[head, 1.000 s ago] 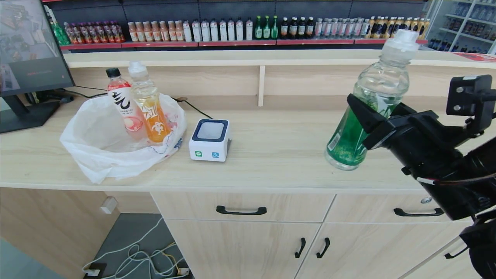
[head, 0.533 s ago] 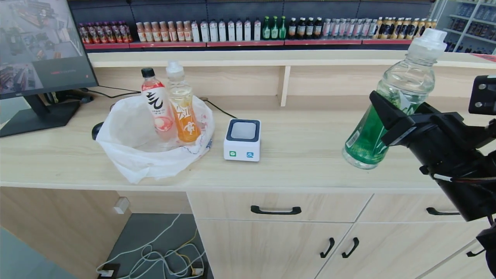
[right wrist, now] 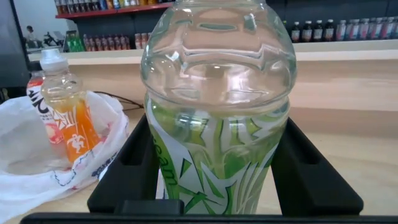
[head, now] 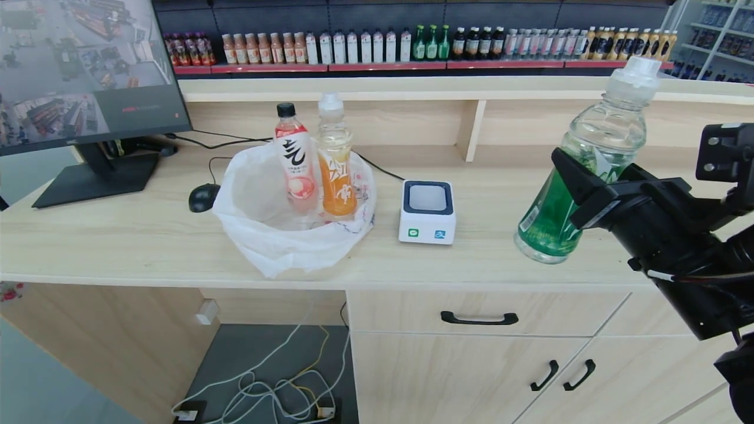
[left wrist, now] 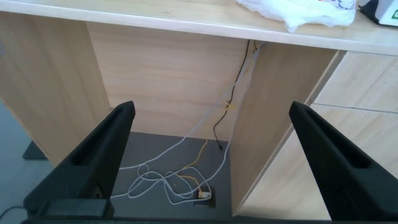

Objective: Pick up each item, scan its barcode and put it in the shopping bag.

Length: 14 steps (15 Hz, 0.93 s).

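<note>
The right gripper (head: 565, 188) covers a band of the green bottle (head: 548, 235) at mid-height, so the label under the fingers is hidden. The barcode (head: 528, 219) low on the bottle is too small to read. In the right wrist view, the picture's edges cut off the bottle's cap and base. The shopping bag (head: 277, 247) conceals the bases of the pink bottle (head: 294, 165) and the orange bottle (head: 337, 176). The monitor (head: 82, 65) is cut off at the upper left. In the left wrist view, the scanner (left wrist: 380, 9) is cut off at a corner.
</note>
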Motion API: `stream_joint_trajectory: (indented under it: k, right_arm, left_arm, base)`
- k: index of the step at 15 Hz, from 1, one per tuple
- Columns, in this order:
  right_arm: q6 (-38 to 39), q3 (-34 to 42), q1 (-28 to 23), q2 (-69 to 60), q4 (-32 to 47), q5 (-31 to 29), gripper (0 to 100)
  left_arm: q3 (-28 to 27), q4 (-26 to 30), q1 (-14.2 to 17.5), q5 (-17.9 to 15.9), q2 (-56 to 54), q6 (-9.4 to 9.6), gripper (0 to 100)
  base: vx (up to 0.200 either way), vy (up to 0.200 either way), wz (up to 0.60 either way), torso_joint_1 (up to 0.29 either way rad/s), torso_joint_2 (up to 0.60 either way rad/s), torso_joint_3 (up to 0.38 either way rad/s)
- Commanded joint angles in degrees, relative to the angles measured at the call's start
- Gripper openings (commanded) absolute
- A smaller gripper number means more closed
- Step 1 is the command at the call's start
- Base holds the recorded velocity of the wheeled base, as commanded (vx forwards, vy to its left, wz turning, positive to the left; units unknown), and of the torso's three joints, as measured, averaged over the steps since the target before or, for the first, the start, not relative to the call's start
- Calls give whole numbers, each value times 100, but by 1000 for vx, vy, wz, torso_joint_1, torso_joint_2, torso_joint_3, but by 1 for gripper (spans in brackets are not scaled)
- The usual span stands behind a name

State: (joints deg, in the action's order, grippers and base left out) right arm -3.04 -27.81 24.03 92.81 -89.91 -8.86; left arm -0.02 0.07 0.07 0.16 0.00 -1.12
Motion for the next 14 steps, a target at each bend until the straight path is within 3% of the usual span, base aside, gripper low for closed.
stream_joint_trajectory:
  k: [1,7,12,14]
  right_arm:
    - [-4,38,-3,-17,-9,-1,0]
    - [-13,-164,14,80,-9,-1,0]
    - [-83,-93,41,88,-9,60,0]
    - [-470,-260,58,211,-9,420,0]
  left_arm:
    - [2,1,1,2,0,-2,100]
    - [-6,1,1,2,0,-2,100]
    - [2,1,1,2,0,51,100]
    - [2,1,1,2,0,51,100]
  base:
    - [0,200,0,2,2,2]
    - [0,200,0,-1,2,3]
    - [0,0,0,0,0,0]
    - [0,0,0,0,0,0]
